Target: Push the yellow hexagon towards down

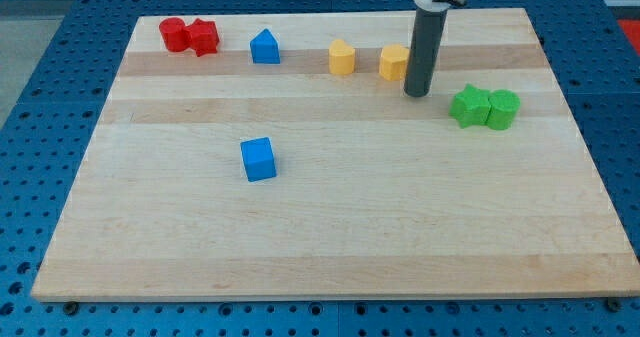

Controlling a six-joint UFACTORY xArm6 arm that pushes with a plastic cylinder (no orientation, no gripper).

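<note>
Nearest the view's bottom, wooden board (330,257) lies bare and pale, resting on a blue perforated table (30,97). Up from that, left of centre, blue cube (258,160) sits alone, well apart from everything else.

Further up on the view's right: green star-like block (468,106) and green cylinder (503,109), touching or just about touching, side by side. My tip (417,93) comes down just to the left of the green pair, near them but apart. Rod (425,52) runs straight up from it, dark, with a white collar at the view's top.

Just left of the rod: yellow hexagon (394,63), right side partly hidden behind the rod, so contact can't be confirmed; tip end sits slightly below and right of it. Left of that, a small gap, then second yellow block (342,58), shape rounded on top, exact shape unclear. Further left in the same row, blue block with pointed roof-like top (264,47).

Farthest, at the view's top left: red cylinder (174,34) and red star-like block (203,38), touching each other.

No fingers on this rig, only the rod, so nothing apart or clamped to report.
</note>
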